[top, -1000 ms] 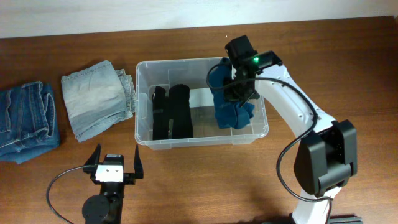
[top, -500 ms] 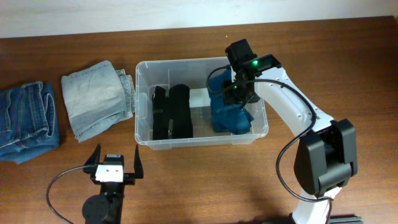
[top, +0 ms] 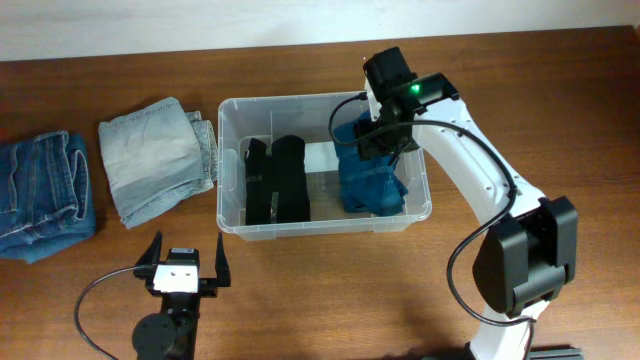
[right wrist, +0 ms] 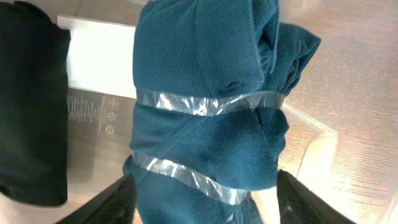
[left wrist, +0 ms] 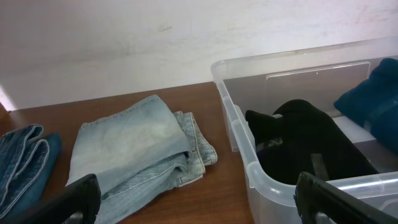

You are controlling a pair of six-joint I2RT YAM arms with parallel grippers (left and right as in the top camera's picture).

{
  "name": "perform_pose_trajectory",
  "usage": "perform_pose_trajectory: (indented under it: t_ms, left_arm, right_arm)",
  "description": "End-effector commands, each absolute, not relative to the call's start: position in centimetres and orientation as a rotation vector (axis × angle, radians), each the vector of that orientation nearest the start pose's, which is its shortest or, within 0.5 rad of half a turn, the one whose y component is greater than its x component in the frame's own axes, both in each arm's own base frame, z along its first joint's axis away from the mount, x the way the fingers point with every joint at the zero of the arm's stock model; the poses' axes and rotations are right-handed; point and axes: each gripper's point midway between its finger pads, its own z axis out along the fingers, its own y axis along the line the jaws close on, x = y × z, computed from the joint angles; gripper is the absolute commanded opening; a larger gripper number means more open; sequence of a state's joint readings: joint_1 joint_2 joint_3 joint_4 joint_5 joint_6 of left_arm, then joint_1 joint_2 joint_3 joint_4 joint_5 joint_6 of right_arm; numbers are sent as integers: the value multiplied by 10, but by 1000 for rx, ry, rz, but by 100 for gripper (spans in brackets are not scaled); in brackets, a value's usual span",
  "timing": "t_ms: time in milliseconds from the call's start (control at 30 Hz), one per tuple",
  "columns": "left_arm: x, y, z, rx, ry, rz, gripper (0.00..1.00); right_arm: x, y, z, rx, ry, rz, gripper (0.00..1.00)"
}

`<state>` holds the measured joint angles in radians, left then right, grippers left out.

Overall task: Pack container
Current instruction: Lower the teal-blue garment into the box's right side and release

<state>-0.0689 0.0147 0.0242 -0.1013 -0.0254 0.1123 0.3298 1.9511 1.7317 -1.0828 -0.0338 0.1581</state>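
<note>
The container [top: 222,150] is a clear plastic bin at the table's middle, also in the left wrist view [left wrist: 239,134]. A black folded garment [top: 278,180] lies in its left half. A blue folded garment [top: 370,180] bound with clear tape bands [right wrist: 205,102] lies in its right half. My right gripper [top: 380,138] hangs over the blue garment [right wrist: 205,137]; it [right wrist: 206,186] is open, one finger on each side of the cloth. My left gripper [top: 186,250] rests near the table's front, open and empty [left wrist: 199,196].
Folded light-blue jeans [top: 155,160] lie just left of the bin, also seen by the left wrist [left wrist: 130,149]. Darker jeans [top: 40,195] lie at the far left edge. A white label [right wrist: 99,62] shows on the bin's base.
My right gripper has opened and let go of the blue garment, which has settled lower onto the bin's right side. The left arm has not moved.
</note>
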Motion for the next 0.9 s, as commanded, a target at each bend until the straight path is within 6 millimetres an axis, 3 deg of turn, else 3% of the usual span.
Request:
perform_pose_trajectory:
  t_ms: [0,100,133,300,633,733,867]
  left_arm:
    - [245,-13,157,142,1651,57,100]
    - [245,-13,157,142,1652,57,100]
    - [245,-13,157,142,1651,57,100]
    - [245,-13,157,142,1651,57,100]
    - [245,-13,157,142,1651,57,100]
    - [245,-13,157,142,1651,57,100]
    - [245,-13,157,142,1651,57,100]
  right_arm:
    - [410,146,135,-273,2855,128,49]
    - [409,146,132,-290,2857,123,12]
    - [409,146,131,-290,2858,123,5]
    - [408,145,118,-290,2866,121,4]
    - [397,141,67,-292,2890,113,4]
    - [397,142,67,-292,2891,115,4]
    - [401,151,88,-299,2873,183,5]
